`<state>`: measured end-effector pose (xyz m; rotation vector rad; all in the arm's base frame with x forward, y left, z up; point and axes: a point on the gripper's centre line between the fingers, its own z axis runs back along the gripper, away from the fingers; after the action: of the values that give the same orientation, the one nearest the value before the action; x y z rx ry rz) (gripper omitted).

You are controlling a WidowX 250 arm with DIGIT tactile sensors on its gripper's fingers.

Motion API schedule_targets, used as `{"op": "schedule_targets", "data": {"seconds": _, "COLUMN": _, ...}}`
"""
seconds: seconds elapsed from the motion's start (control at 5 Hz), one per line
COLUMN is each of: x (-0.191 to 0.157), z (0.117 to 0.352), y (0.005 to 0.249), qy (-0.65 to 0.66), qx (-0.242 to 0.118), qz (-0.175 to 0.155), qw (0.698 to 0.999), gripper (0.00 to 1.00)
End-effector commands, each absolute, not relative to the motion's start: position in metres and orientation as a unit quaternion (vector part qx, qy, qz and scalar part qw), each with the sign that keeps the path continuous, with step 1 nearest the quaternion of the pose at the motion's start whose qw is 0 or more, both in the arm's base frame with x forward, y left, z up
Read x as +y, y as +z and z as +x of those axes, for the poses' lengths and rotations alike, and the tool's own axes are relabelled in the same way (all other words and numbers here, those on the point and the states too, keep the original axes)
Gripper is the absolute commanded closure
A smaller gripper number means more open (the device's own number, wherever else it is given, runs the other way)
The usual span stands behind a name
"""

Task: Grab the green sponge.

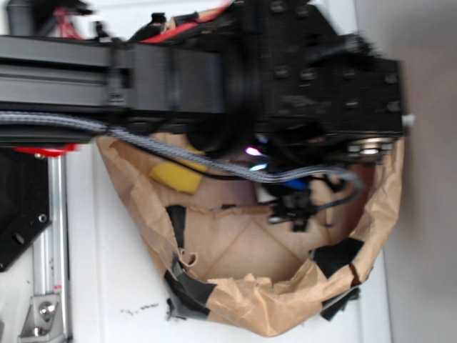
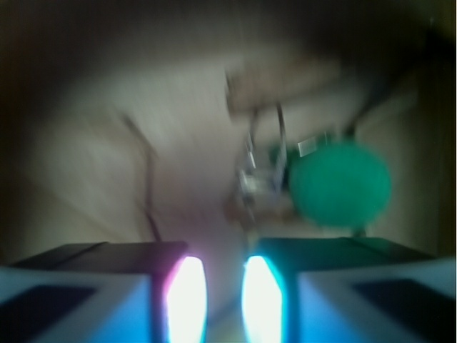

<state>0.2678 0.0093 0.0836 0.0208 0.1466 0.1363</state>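
Observation:
The green sponge shows in the wrist view as a blurred round green shape, ahead and to the right of my fingers. My gripper has its two glowing pads a small gap apart, with nothing between them. In the exterior view the gripper shows only as pink and cyan glows under the black arm, low inside the paper-lined bin. The green sponge is hidden there behind the arm.
A brown paper-lined bin with black tape patches surrounds the gripper. A yellow sponge lies at its left side. A small black and metal object lies near the middle and shows as a blurred wire shape in the wrist view.

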Motion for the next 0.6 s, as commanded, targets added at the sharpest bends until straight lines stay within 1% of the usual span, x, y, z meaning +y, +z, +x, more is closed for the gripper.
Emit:
{"op": "schedule_targets", "data": {"seconds": 0.0, "x": 0.035, "z": 0.224, "y": 0.101, "qy": 0.056, "qx": 0.065, "qz": 0.001, "qw": 0.996, "gripper": 0.0}}
{"op": "schedule_targets", "data": {"seconds": 0.2, "x": 0.032, "z": 0.222, "y": 0.086, "qy": 0.061, "qx": 0.067, "qz": 0.014, "qw": 0.996, "gripper": 0.0}}
{"op": "schedule_targets", "data": {"seconds": 0.4, "x": 0.036, "z": 0.22, "y": 0.079, "qy": 0.059, "qx": 0.069, "qz": 0.013, "qw": 0.996, "gripper": 0.0}}
